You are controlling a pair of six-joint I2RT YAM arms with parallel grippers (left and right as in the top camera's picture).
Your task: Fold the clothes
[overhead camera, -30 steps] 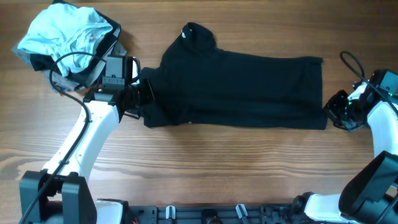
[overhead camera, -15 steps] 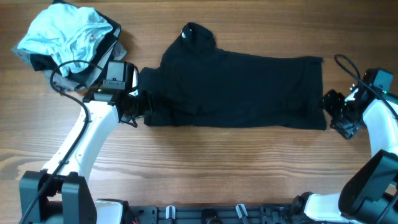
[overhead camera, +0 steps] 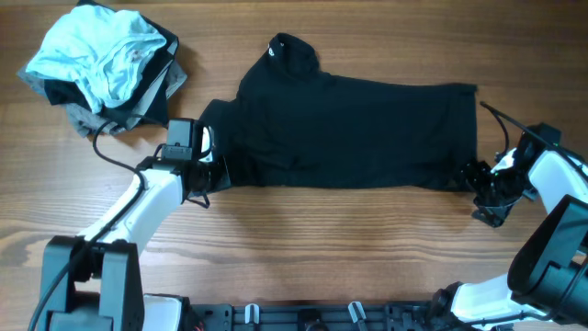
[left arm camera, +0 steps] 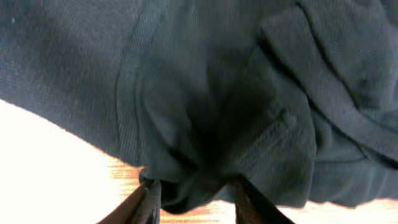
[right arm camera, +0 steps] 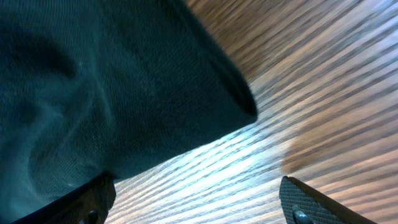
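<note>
The clothes here are chiefly a large black shirt (overhead camera: 354, 133), spread flat across the middle of the table with a small white neck label (overhead camera: 274, 51) at its far edge. My left gripper (overhead camera: 208, 171) sits at the shirt's near left corner. In the left wrist view, black shirt fabric (left arm camera: 205, 112) bunches between the fingers of the left gripper (left arm camera: 196, 199), which are closing on it. My right gripper (overhead camera: 478, 181) is at the shirt's near right corner. In the right wrist view the right gripper (right arm camera: 199, 202) stands wide open over bare wood. The shirt's corner (right arm camera: 124, 93) lies ahead of its fingers.
A heap of light-blue, grey and black garments (overhead camera: 101, 60) lies at the far left corner. Wooden tabletop (overhead camera: 349, 239) runs along the near side of the shirt. The arms' bases stand at the near edge.
My left gripper let go, slid toward the near edge and is now closing on the shirt's corner again. My right gripper opened and moved nearer and leftward to the shirt's near right corner.
</note>
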